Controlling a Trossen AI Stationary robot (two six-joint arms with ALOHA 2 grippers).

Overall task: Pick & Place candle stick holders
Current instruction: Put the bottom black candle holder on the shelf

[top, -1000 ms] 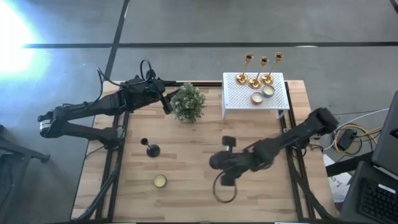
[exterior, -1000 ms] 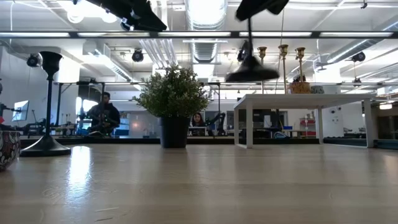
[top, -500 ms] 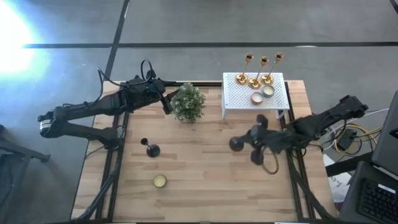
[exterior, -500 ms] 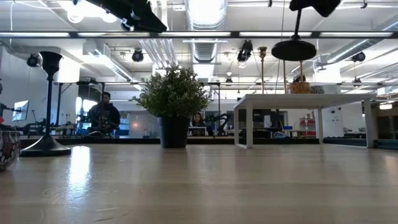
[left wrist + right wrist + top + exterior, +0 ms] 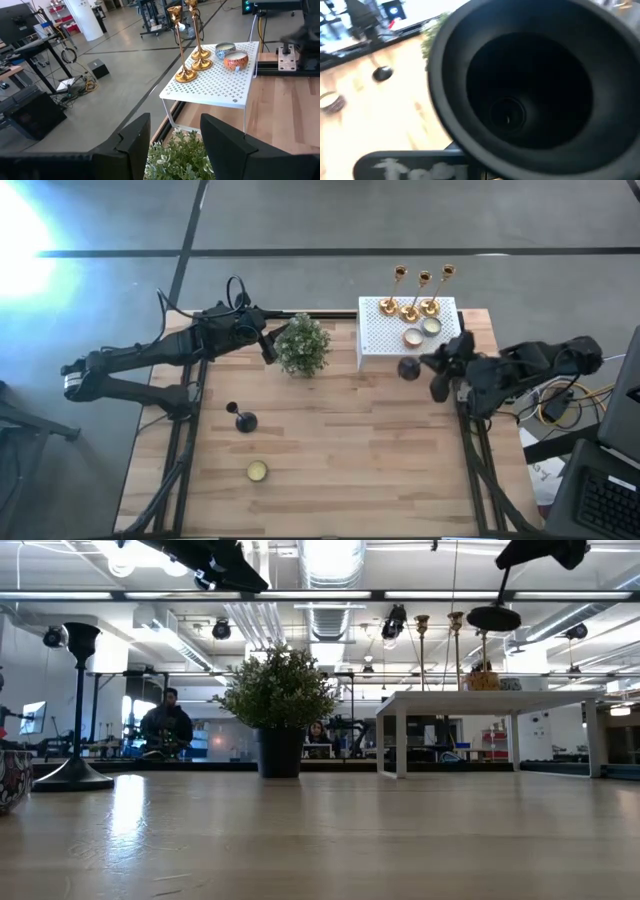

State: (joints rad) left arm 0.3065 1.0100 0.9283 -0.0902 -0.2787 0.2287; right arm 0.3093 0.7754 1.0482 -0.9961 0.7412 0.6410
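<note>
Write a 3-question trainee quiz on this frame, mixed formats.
1. True or false: the right claw holds a black candle stick holder in the air beside the white perforated box.
2. How many slim gold candle stick holders stand on that box?
3. The other black candle stick holder stands: A) on the wooden table, B) on the box, C) in the left claw.

Key: 1 true; 2 three; 3 A.
</note>
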